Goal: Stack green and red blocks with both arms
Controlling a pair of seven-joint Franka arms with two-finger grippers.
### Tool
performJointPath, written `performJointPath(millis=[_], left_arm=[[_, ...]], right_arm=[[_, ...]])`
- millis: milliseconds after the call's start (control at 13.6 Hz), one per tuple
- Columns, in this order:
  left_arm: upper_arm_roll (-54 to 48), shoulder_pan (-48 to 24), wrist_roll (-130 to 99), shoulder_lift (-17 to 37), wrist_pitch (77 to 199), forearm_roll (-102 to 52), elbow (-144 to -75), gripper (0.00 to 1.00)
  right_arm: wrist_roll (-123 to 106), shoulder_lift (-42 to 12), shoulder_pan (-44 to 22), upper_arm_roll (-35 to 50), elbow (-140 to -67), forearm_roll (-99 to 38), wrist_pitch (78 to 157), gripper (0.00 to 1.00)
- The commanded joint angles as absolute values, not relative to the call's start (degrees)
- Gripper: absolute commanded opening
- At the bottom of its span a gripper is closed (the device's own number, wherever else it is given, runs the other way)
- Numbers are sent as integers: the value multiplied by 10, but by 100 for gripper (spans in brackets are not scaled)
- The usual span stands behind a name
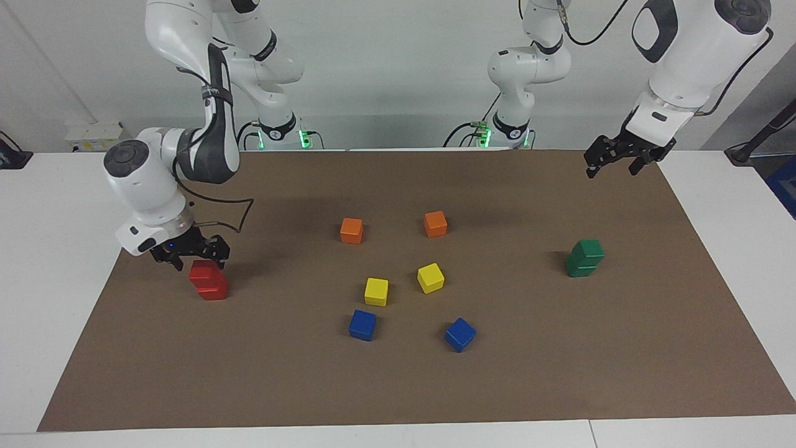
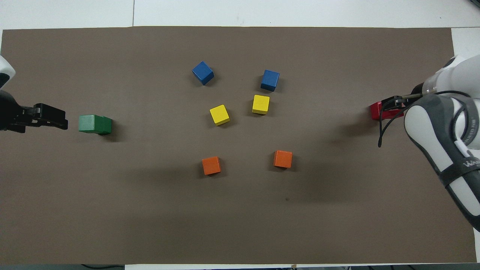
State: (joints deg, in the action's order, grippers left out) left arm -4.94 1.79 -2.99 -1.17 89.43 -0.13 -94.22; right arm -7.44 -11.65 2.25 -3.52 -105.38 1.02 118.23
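Note:
Two red blocks [image 1: 210,283] stand stacked near the right arm's end of the mat, the top one slightly offset; only a corner of this red stack [image 2: 378,111] shows from overhead. My right gripper [image 1: 198,256] hovers just above the top block, open and holding nothing; its tips [image 2: 390,103] partly cover the stack from overhead. Two green blocks [image 1: 584,259] form a stack [image 2: 95,124] at the left arm's end. My left gripper [image 1: 610,168] hangs open and empty, high over the mat's edge beside that stack [image 2: 60,120].
Two orange cubes [image 1: 351,230] [image 1: 435,223], two yellow cubes [image 1: 376,291] [image 1: 430,277] and two blue cubes [image 1: 362,325] [image 1: 460,334] lie loose mid-mat. The brown mat [image 1: 559,373] covers the white table.

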Motion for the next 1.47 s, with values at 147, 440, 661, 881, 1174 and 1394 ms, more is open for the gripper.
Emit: performJointPath(millis=[147, 440, 661, 881, 1174, 1394], left_arm=[[-47, 17, -36, -17, 889, -6, -944, 100], [-46, 18, -36, -18, 889, -6, -944, 100], [-46, 17, -36, -18, 889, -6, -945, 100], [-46, 18, -36, -18, 889, -6, -945, 100], [-46, 17, -36, -18, 889, -6, -944, 100], [-46, 17, -36, -18, 889, -6, -944, 100]], right_arm=[[-94, -36, 12, -24, -996, 9, 1060, 100], [-92, 20, -3, -23, -993, 5, 971, 100], [-89, 29, -4, -18, -984, 1, 920, 100], [-89, 25, 4, -18, -962, 0, 894, 100], [-74, 24, 0, -20, -956, 6, 894, 100], [-75, 18, -13, -36, -940, 9, 890, 100]])
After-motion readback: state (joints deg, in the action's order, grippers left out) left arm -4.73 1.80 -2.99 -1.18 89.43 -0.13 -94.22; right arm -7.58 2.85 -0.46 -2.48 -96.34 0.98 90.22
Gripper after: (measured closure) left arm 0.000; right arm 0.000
